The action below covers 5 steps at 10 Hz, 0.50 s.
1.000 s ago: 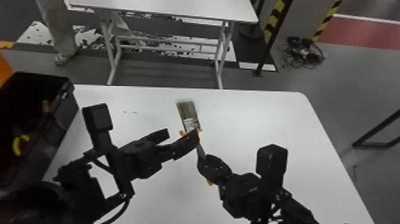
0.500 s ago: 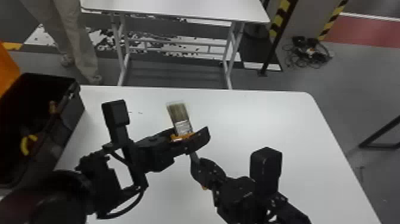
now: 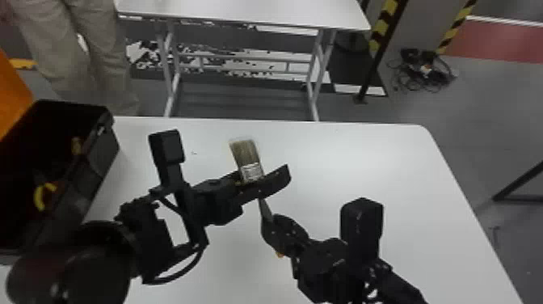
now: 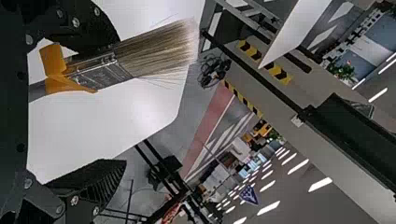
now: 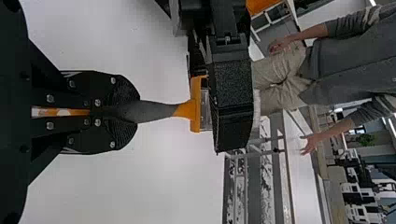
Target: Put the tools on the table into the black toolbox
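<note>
Right hand (image 3: 271, 227) grips paintbrush (image 3: 252, 171) by handle, bristles toward eleven o'clock. Left hand (image 3: 260, 176) stands open, fingers astride it. Black toolbox (image 3: 99, 147) at nine o'clock.

I am in a large indoor workshop or lab hall; I can't tell which. A plain white table (image 3: 363, 161) lies under my right gripper (image 3: 267, 224), with a second white table (image 3: 242, 10) beyond it. Left of my left gripper (image 3: 262, 174) is an open black toolbox (image 3: 99, 155). Farther out, to my right gripper's right, are yellow-and-black striped posts (image 3: 381, 26), tangled cables (image 3: 424, 70) on grey floor (image 3: 452, 121) and a red floor area (image 3: 497, 40). Rows of strip lights (image 4: 320, 184) run far beyond my left gripper.
</note>
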{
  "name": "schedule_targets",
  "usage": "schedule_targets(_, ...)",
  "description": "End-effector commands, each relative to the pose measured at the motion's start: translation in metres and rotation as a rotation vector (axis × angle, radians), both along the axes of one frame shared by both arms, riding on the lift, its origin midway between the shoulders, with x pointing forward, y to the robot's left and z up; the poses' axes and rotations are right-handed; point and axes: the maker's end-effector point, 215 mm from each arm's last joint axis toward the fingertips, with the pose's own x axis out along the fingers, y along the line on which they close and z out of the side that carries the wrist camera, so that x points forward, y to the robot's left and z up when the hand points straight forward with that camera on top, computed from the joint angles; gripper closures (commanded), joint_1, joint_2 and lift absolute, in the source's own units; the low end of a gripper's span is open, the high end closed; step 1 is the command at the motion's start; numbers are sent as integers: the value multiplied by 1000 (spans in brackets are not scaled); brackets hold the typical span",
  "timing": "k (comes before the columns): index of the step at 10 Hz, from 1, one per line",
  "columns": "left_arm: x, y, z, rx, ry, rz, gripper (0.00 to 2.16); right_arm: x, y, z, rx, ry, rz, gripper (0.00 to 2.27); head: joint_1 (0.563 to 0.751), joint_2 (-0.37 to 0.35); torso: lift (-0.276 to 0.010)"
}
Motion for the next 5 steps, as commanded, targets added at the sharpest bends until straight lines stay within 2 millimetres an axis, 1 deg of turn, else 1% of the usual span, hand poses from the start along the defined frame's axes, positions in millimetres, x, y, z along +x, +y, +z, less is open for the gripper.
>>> schedule_targets(1,3,1,0,12,-13,-5,734,1,-1,-3,-2,6,0,2243,695,-116,-75)
schedule_targets(2,5,1,-1,22,-17,-8,1268,1,-1,-3,-2,6,-1,2243,695,-116,-75)
schedule_targets(3,5,0,-1,31,-26,-17,1541,2,-2,-3,-2,8,-3,2243,695,-116,-75)
schedule_targets(4,5,0,-2,42,-31,-21,1997,3,-3,-3,0,8,-5,2243,695,-116,-75)
schedule_targets(5,4,0,-4,51,-34,-30,2135,3,-2,-3,3,8,-5,2243,695,-119,-75)
